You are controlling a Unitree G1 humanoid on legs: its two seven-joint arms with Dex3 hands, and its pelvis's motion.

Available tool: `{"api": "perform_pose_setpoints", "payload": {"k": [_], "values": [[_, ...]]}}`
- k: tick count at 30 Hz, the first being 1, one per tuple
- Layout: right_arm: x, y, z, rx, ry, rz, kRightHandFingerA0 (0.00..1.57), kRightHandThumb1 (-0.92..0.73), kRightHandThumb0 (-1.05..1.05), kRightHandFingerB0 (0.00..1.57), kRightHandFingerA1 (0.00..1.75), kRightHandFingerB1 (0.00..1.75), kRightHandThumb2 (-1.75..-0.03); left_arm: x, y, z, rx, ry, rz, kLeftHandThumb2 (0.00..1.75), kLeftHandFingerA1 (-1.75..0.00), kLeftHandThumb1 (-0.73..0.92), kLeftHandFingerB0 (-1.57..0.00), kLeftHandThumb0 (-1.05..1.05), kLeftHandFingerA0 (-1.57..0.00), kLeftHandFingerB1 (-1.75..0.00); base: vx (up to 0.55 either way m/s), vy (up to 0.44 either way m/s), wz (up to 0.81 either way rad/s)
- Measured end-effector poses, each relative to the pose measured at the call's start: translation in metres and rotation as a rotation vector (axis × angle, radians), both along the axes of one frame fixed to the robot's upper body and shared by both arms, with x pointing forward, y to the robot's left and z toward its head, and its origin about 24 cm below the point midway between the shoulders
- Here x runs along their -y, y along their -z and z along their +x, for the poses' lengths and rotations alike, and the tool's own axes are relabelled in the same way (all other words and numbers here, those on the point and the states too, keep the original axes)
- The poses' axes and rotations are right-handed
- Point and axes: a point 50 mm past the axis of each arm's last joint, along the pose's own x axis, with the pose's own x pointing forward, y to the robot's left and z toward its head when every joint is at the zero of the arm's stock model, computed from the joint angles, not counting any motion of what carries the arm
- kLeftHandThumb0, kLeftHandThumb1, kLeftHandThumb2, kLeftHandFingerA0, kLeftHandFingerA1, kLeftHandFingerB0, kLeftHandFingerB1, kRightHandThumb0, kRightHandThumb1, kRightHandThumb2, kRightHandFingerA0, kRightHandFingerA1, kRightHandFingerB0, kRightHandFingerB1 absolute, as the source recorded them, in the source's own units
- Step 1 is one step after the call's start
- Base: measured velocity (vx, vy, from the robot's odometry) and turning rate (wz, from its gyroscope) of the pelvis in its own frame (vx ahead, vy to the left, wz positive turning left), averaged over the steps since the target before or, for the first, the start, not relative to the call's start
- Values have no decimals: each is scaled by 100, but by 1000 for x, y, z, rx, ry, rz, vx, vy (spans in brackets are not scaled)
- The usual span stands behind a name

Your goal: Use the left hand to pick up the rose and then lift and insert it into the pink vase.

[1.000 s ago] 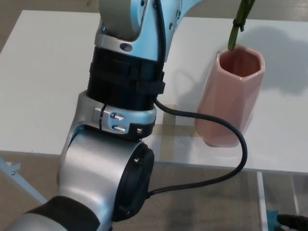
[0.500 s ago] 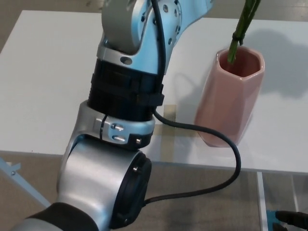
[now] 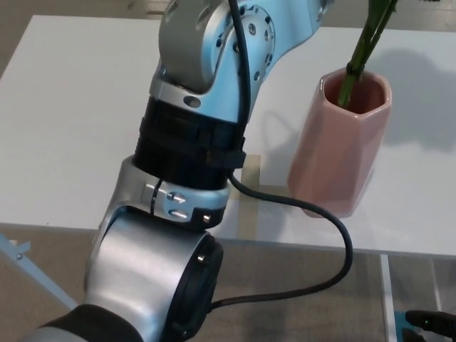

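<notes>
Leaning rose stem (image 3: 365, 53) dipping into pink vase (image 3: 340, 146), near bench's (image 3: 64, 128) front edge, my left hand out of frame, grasp untellable

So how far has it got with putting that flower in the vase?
Nearly there. Picking up and lifting look done: the green rose stem hangs from above, its lower end already inside the mouth of the pink vase on the white table. Lowering is what's underway. The left arm reaches up out of the picture, so the hand and bloom are hidden. Left: lower it fully and let go.
</notes>
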Motion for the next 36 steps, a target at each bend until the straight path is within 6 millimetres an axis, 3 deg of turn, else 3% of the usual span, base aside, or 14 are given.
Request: {"api": "perform_pose_setpoints", "payload": {"k": [26, 33, 34, 36], "values": [[-2, -4, 7, 15, -17, 8, 63, -66, -31, 55, 48, 44, -59, -3, 61, 7, -105, 2, 68, 68, -143, 86, -84, -17, -89, -88, 0, 0, 0], [-3, -4, 7, 15, -24, 9, 63, -66, -31, 55, 48, 44, -59, 0, 68, 5, -104, 19, 86, 68, -141, 86, -86, -17, -90, -82, 0, 0, 0], [-3, -4, 8, 15, -25, 10, 63, -66, -31, 55, 48, 44, -59, 0, 68, 5, -104, 20, 87, 67, -131, 86, -90, -18, -93, -63, 0, 0, 0], [-3, -4, 8, 16, -26, 11, 63, -66, -31, 55, 48, 44, -59, 1, 70, 4, -104, 27, 92, 67, -131, 86, -90, -18, -93, -63, 0, 0, 0]]}}
